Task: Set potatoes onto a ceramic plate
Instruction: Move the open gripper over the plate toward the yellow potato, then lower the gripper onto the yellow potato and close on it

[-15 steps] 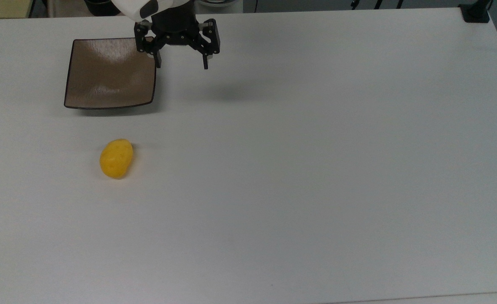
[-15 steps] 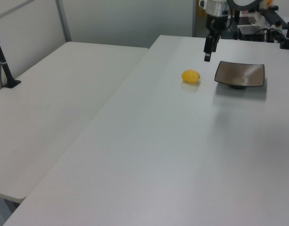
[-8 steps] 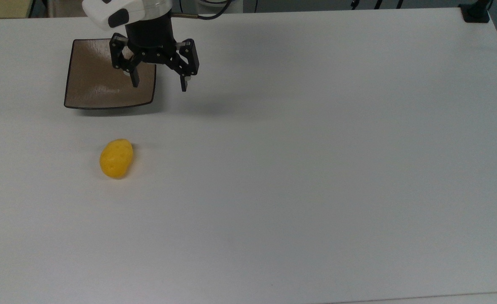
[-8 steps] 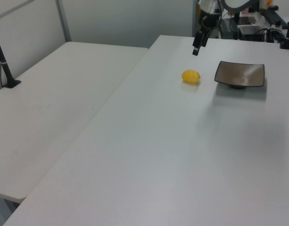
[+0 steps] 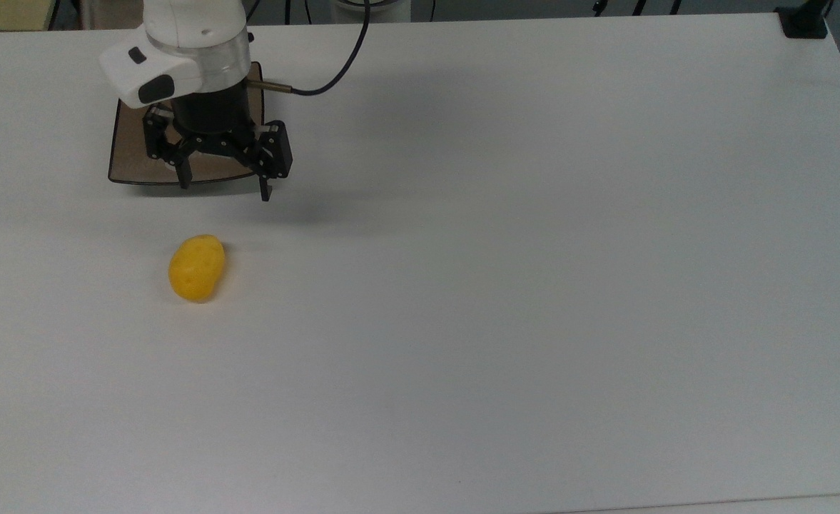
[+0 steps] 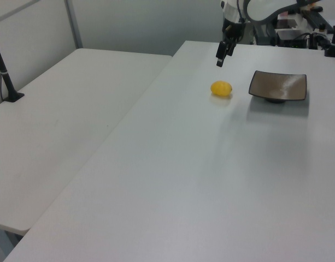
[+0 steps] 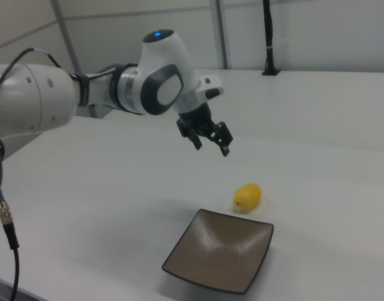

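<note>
The yellow egg-shaped potato (image 5: 197,268) lies on the white table, in the top view below the square brown ceramic plate (image 5: 124,153). My gripper (image 5: 225,189) hangs open and empty in the air over the plate's near edge, between plate and potato. In the right view the gripper (image 7: 211,149) floats well above the potato (image 7: 247,196), and the plate (image 7: 220,251) has nothing on it. In the left view the gripper (image 6: 219,59) is up and slightly left of the potato (image 6: 221,88), with the plate (image 6: 278,86) to the right. The arm hides much of the plate in the top view.
A black clamp (image 5: 805,21) sits at the table's far right corner in the top view. A second white table (image 6: 58,109) with a black post (image 6: 4,71) adjoins on the left view's left. The arm's cable (image 5: 334,68) trails over the table's back.
The gripper has travelled from the plate's far right corner across the plate toward the potato, down and left in the top view. It stayed open. Potato and plate have not moved.
</note>
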